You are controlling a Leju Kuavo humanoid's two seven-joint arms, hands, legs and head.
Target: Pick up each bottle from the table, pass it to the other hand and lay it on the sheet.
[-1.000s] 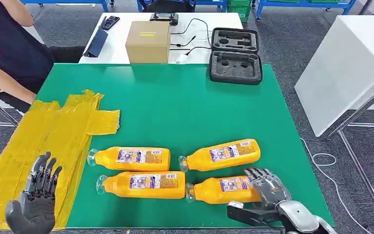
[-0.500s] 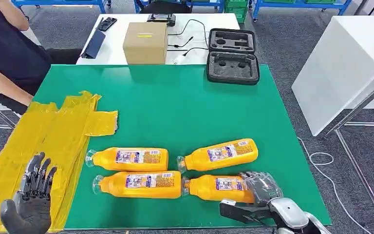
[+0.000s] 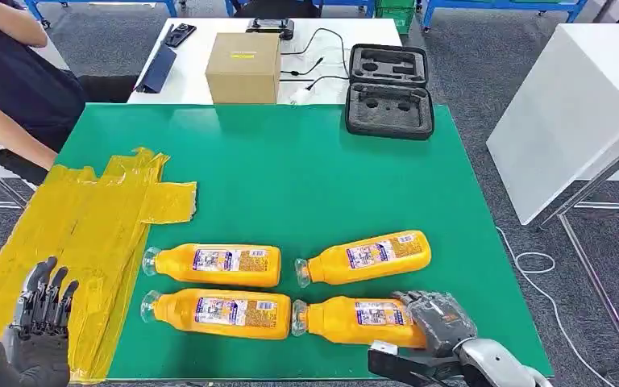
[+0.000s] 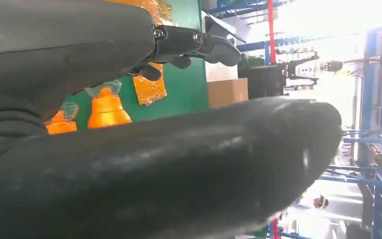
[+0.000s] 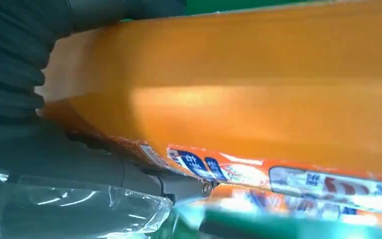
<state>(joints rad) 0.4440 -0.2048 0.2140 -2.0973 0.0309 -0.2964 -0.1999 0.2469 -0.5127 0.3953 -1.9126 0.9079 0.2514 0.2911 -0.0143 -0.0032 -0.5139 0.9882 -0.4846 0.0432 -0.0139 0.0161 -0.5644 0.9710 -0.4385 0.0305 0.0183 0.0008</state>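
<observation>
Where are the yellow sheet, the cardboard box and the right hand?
yellow sheet (image 3: 89, 218), head view, flat middle.
cardboard box (image 3: 243, 68), head view, front face.
right hand (image 3: 442, 318), head view, back of hand.

A green worktop (image 3: 306, 177) stands on grey carpet (image 3: 483, 72), a white table (image 3: 209, 48) behind and blue racks (image 3: 492, 6) beyond.

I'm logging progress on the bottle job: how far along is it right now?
Nothing is done so far: the yellow sheet holds no bottles, and all four lie on the green table. In hand: the right hand is on the base end of the near right bottle, which lies on the table. The left hand waits open over the sheet. Left: every handover and placement.
</observation>
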